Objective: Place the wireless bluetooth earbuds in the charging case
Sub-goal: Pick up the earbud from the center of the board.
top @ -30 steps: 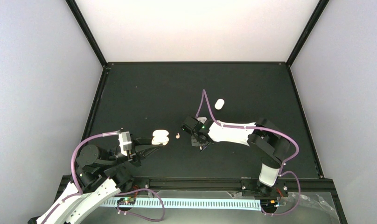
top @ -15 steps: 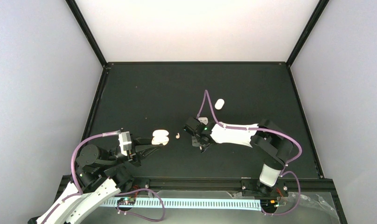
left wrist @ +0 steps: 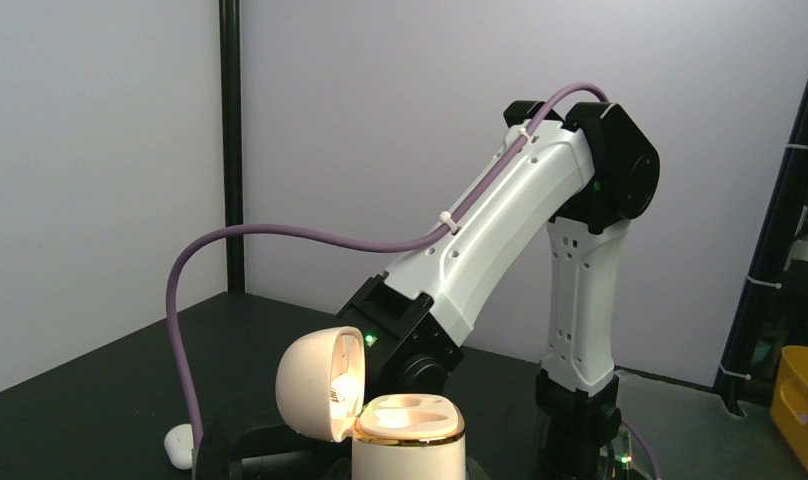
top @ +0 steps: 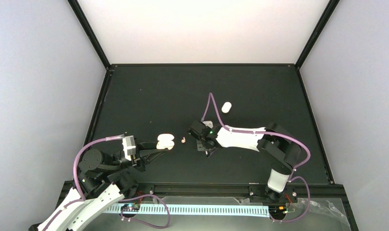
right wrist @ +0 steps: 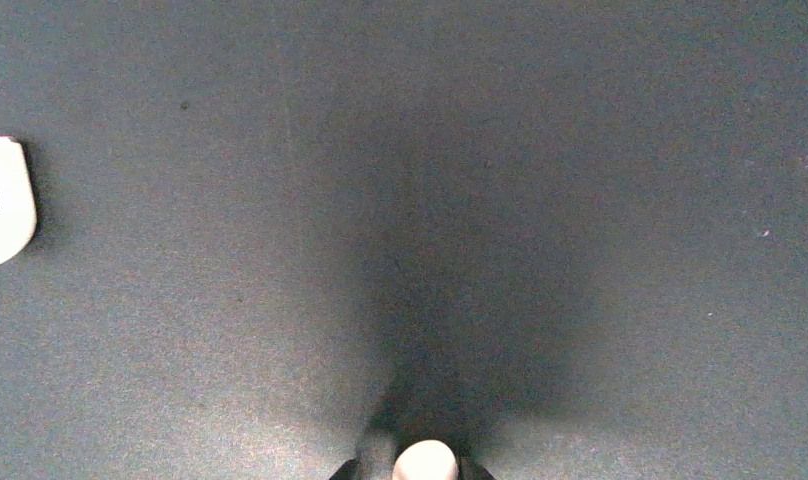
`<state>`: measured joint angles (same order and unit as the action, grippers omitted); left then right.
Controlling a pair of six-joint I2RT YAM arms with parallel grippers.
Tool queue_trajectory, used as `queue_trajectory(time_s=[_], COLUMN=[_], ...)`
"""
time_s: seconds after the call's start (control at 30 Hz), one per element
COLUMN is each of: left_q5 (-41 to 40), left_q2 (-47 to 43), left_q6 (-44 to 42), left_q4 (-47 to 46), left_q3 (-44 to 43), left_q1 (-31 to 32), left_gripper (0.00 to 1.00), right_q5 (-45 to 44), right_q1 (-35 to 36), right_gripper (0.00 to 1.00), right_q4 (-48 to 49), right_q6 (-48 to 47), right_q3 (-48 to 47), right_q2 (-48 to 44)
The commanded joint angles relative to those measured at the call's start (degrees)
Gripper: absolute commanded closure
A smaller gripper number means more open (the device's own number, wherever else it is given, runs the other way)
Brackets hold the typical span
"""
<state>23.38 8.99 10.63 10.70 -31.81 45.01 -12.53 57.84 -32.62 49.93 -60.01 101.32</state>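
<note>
- My left end effector (top: 164,147) is closed on the base of the charging case (left wrist: 408,432). I hold the case upright just off the counter (top: 149,96) so that it cannot slide when a bud is pushed in.
- The lid (left wrist: 315,385) is swung back on its hinge. Both moulded wells face up and look empty, so by my reading no bud is seated yet.
- My right end effector (top: 206,146) hangs to the right of the case, near it but clearly apart, and points down at the counter.
- Its jaws stand only narrowly apart, close on either side of the pinched earbud (right wrist: 425,462). I read this as a light grip, though only slivers of the jaws show at the frame edge.
- A loose earbud (top: 183,140) lies on the counter just right of the case, between it and my right end effector. It is close by, ready to be picked up in its turn.
- My right wrist view also shows a curved white bud (right wrist: 5,200) on the counter. I cannot tell whether it is that same loose one.
- A plain white capsule (top: 226,107) lies well beyond the case, farther back and to the right. It is not part of this job.
- Next, I judge, the pinched earbud must be carried over the case and its stem lined up with a well. Tilt is the main risk with so small a grip.
</note>
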Motion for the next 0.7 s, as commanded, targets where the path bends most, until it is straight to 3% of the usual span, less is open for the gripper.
queue_trajectory(time_s=[0.0,0.67], left_q5=[0.6,0.7], left_q2=[0.1,0.3], left_q6=[-0.1,-0.3], left_q4=[-0.9,-1.2], left_q3=[-0.1,-0.1], left_q1=[0.1,0.1], left_gripper=[0.99,0.98], right_q5=[1.3,1.5], right_q1=[0.0,-0.9], right_gripper=[0.76,0.76], right_q4=[-3.4,-7.4], right_q6=[-2.4,-9.0], right_q3=[-0.7,-4.8], right_q2=[2.6,7.8])
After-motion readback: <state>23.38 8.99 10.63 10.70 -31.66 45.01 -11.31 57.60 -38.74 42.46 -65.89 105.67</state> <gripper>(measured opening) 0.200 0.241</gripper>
